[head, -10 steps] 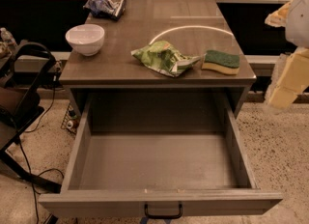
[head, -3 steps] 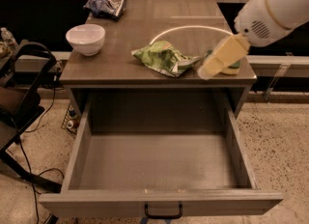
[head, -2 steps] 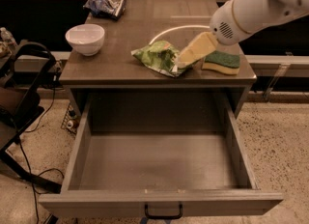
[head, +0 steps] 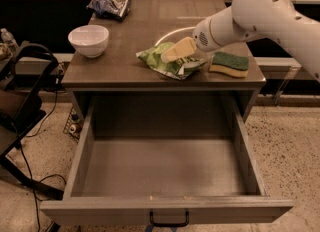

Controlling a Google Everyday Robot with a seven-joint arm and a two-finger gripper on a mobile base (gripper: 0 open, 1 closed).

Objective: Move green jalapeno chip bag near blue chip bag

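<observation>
The green jalapeno chip bag (head: 172, 64) lies crumpled and flat near the front middle of the brown tabletop (head: 125, 41). The blue chip bag (head: 109, 5) lies at the far left back corner of the table. My gripper (head: 170, 54) reaches in from the right on a white arm and sits over the top of the green bag, its cream-coloured fingers (head: 179, 49) pointing left and down at the bag.
A white bowl (head: 88, 40) stands at the table's left side. A green-topped yellow sponge (head: 229, 64) lies right of the green bag. A thin white line arcs behind the bag. The table's deep drawer (head: 165, 166) is pulled open toward the camera.
My arm has swung in from the right, passed over the sponge and moved left, and now the gripper is over the green bag. The bag and the other things have not moved.
</observation>
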